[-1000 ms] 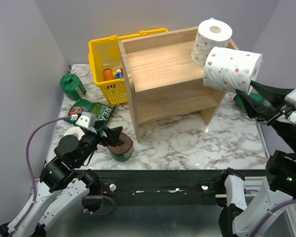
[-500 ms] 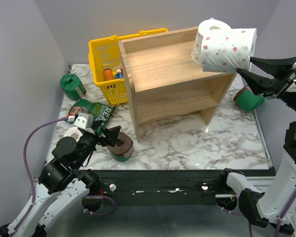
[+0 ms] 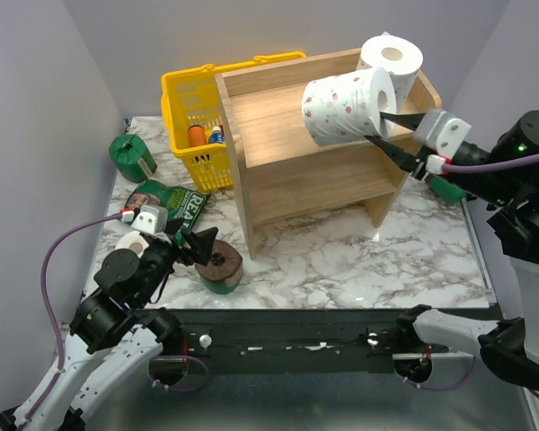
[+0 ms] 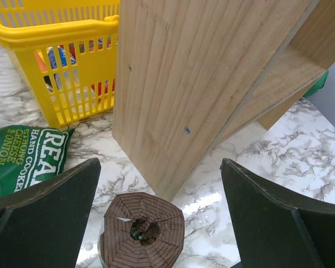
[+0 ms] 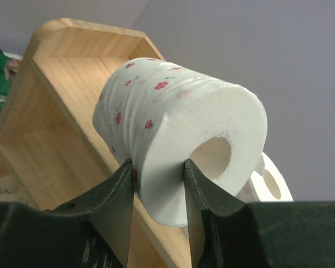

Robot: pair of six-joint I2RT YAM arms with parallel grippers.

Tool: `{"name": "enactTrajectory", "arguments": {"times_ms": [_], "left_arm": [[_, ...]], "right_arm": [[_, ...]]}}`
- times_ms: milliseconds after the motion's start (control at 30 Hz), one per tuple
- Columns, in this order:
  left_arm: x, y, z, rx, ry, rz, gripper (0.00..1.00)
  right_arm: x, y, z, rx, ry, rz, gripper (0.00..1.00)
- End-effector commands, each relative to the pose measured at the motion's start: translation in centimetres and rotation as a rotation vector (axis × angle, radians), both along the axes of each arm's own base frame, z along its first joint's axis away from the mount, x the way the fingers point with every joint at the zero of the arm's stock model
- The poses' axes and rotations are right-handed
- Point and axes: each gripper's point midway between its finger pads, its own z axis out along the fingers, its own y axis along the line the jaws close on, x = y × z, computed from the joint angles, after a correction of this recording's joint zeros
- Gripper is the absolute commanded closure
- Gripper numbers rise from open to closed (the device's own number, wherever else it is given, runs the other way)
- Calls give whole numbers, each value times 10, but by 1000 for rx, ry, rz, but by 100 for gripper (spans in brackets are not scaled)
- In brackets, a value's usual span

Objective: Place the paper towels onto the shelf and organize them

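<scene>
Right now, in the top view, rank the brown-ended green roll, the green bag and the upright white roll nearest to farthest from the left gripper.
1. Brown-ended green roll, at the left gripper's tips.
2. Green bag, on the table behind.
3. Upright white roll, shelf top, far right.

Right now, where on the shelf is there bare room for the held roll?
The top tier is bare from its left wall to the upright white roll in the back right corner. The lower tier looks bare too. Crowded: left of the shelf, by the yellow basket.
</scene>
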Motion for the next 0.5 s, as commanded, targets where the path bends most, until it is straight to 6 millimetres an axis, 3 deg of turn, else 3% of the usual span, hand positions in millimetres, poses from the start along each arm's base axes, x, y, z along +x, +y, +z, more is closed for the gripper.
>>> {"name": "enactTrajectory", "arguments": {"times_ms": [0,100,333,400,433,467], "left_arm": [[1,6,-2,8,-2,28,1],[0,6,-2,6,-4,27,1],[-1,5,0,-1,-12,19,1],[-2,5,0,-2,-14,18,1],[-2,5,0,-3,-15,16,1],[-2,6,1,-4,-16,18,1]], "right_arm": [[29,-1,15,-99,-179,-163,71],[43,17,0,-183,-205,-195,70],[41,74,5,-229,-309,-88,64],[45,83,6,-258,-325,-101,62],[48,99,0,-291,-340,-76,61],[50,98,6,-291,-353,-105,58]]}}
